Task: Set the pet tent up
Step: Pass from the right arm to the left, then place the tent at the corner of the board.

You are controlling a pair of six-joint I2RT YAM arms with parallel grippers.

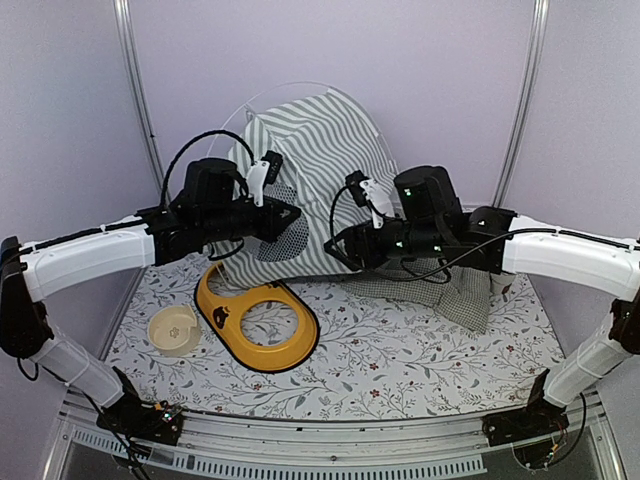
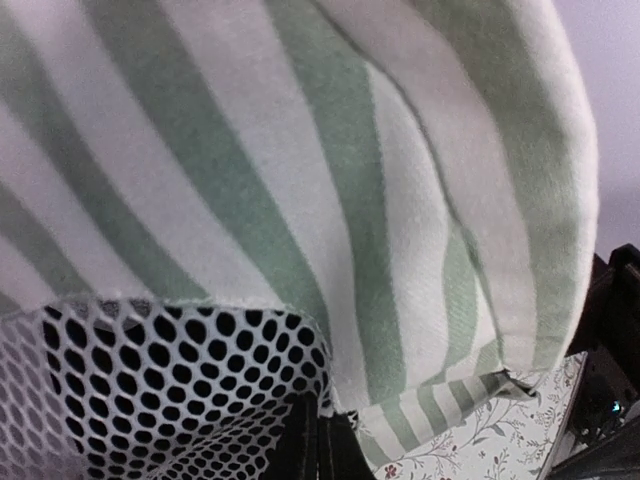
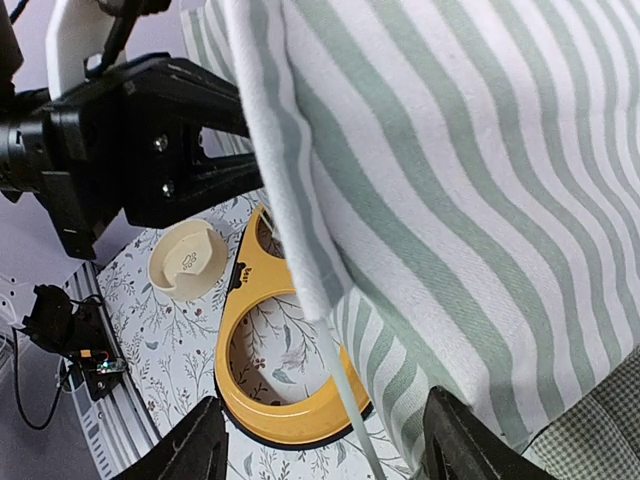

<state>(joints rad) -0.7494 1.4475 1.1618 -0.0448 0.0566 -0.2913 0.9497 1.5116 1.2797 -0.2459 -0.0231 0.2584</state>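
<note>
The pet tent, green-and-white striped, stands at the back middle of the table, with a thin white pole arching over its top. My left gripper is pressed against its front by the mesh panel. In the left wrist view the black fingers are together at the edge where the mesh meets the striped fabric. My right gripper is at the tent's lower right and stands open. A thin white pole hangs between its spread fingertips, beside the tent.
A yellow two-hole bowl stand lies on the floral cloth in front of the tent, with a cream bowl to its left. A green-checked cushion lies under the right arm. The left arm is close to the right wrist.
</note>
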